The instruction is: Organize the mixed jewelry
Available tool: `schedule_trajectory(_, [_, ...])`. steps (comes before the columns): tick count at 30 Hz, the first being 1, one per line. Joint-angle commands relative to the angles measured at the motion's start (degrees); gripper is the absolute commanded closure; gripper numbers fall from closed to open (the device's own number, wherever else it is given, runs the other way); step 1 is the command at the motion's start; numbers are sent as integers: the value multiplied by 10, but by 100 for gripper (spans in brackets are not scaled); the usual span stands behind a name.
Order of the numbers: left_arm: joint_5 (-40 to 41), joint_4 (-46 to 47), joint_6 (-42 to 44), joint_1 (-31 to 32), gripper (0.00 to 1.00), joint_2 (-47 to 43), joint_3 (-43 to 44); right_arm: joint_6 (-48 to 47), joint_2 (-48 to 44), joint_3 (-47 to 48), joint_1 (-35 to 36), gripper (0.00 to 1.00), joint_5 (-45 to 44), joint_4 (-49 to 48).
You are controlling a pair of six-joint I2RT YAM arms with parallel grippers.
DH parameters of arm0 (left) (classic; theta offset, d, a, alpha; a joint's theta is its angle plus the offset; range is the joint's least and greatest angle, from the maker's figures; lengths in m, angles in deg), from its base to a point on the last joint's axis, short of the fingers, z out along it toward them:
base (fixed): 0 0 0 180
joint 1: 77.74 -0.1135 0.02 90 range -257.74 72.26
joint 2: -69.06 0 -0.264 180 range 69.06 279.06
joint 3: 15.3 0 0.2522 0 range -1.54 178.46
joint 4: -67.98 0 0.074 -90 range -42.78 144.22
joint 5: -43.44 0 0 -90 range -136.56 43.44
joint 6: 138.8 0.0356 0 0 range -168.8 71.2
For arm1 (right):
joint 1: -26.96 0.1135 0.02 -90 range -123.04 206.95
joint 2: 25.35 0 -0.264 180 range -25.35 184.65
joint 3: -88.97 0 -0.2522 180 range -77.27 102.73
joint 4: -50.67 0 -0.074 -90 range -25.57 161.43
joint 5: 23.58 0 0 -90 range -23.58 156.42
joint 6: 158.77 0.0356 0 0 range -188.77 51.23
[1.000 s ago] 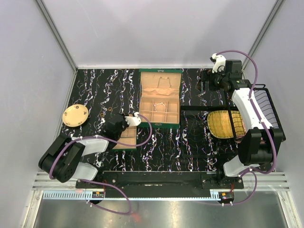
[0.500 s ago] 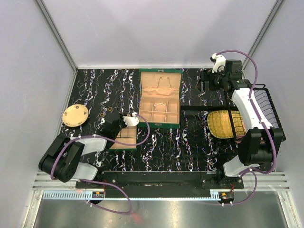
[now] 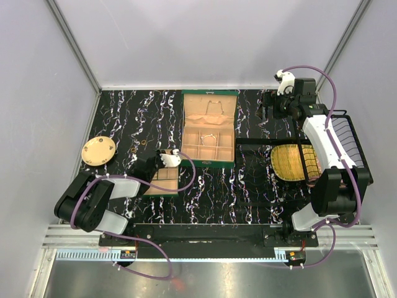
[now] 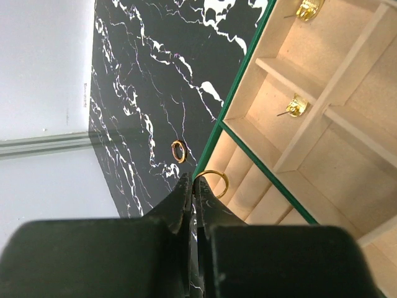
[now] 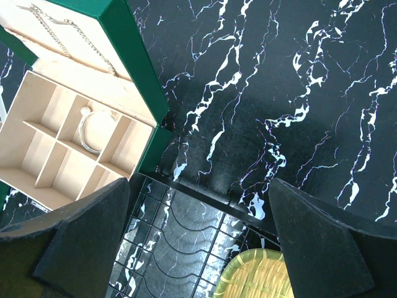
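Observation:
My left gripper (image 4: pixel 193 181) is shut, and a small gold ring (image 4: pixel 218 176) is pinched at its tips, over the left edge of the tan compartmented tray (image 4: pixel 347 149). Another gold ring (image 4: pixel 178 151) lies on the black marble table just beyond. Two gold earrings (image 4: pixel 296 106) sit in the tray's compartments. In the top view my left gripper (image 3: pixel 144 163) is at the tray's (image 3: pixel 166 184) left side. My right gripper (image 5: pixel 198 248) is open and empty, high over the table right of the open green box (image 5: pixel 133 56), which holds a whitish bracelet (image 5: pixel 89 133) and a thin chain (image 5: pixel 65 38).
The green box (image 3: pixel 209 160) stands mid-table. A round tan disc (image 3: pixel 98 151) lies at the left. A yellow woven mat (image 3: pixel 293 162) rests in a black wire rack (image 3: pixel 347 133) at the right, also in the right wrist view (image 5: pixel 180 242). Small rings (image 3: pixel 143 143) lie near the disc.
My left gripper has barely moved and is still over the tray's left edge. The right arm has not moved.

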Motion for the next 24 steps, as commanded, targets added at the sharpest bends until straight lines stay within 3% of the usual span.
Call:
schedule_trajectory(1, [-16, 55, 20, -11, 100, 9, -7, -7, -2, 9, 2, 0, 2, -8])
schedule_trajectory(24, [-105, 88, 120, -42, 100, 22, -26, -11, 6, 7, 2, 0, -5, -8])
